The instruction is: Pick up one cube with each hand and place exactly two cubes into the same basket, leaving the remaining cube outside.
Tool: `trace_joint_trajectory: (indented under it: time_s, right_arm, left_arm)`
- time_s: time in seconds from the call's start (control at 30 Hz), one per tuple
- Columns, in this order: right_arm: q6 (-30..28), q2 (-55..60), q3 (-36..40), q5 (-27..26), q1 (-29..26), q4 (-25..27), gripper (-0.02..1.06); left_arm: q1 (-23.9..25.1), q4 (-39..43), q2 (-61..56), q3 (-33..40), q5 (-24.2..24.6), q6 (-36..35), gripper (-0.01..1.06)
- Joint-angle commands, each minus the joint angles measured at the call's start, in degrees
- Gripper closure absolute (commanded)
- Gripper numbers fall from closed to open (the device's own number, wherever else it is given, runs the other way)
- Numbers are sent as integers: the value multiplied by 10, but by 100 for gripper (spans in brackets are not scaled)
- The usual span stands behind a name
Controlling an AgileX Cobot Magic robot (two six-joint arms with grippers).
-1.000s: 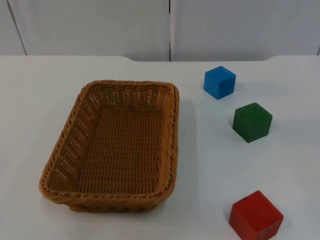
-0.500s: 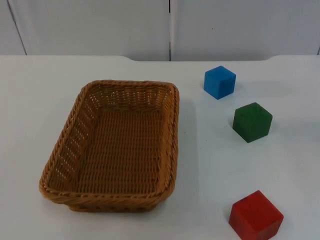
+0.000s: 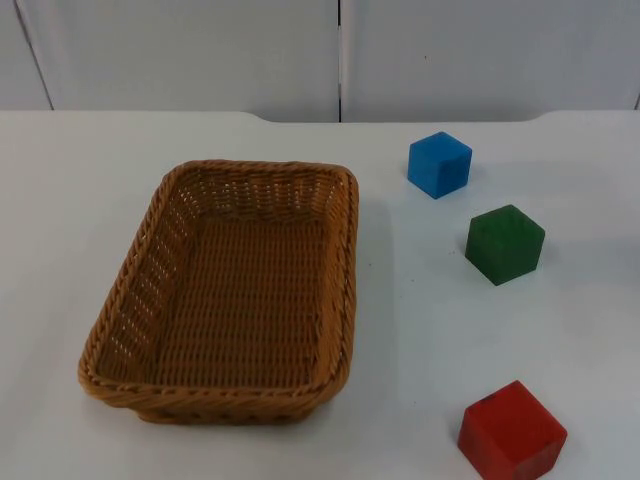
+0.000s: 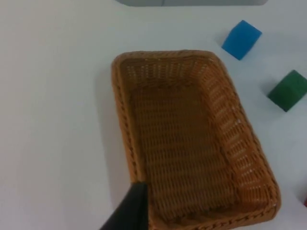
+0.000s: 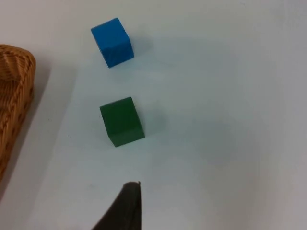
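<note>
An empty brown wicker basket (image 3: 345,250) stands left of centre on the white table. To its right lie three cubes, all apart from it: a blue cube (image 3: 439,164) farthest back, a green cube (image 3: 504,243) in the middle, and a red cube (image 3: 511,432) at the front edge. My left gripper (image 4: 130,213) hangs high above the table short of the basket (image 4: 120,120), with the blue cube (image 4: 241,39) and green cube (image 4: 288,90) beyond. My right gripper (image 5: 125,206) hangs high above the table short of the green cube (image 5: 121,120); the blue cube (image 5: 112,42) lies farther on.
A grey partition wall (image 3: 340,50) closes off the back of the table. One end of the basket (image 5: 14,91) lies to the side of the right gripper. Open white table top (image 3: 560,330) spreads between the green and red cubes.
</note>
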Motion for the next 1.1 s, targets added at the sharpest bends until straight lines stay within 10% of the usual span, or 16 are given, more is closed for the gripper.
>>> trace_joint_trajectory:
  time_s: [0.0,0.5,1.07]
  right_arm:
    - [-11,13,-13,-6,-3,9,-1]
    - [-36,151,-117,23,0,28,-1]
    - [-41,309,-249,51,117,17,-1]
  left_arm:
    - [1,-37,11,-4,-5,32,6]
    - [-11,-130,91,-20,9,145,6]
    - [-224,14,235,-133,-37,67,6]
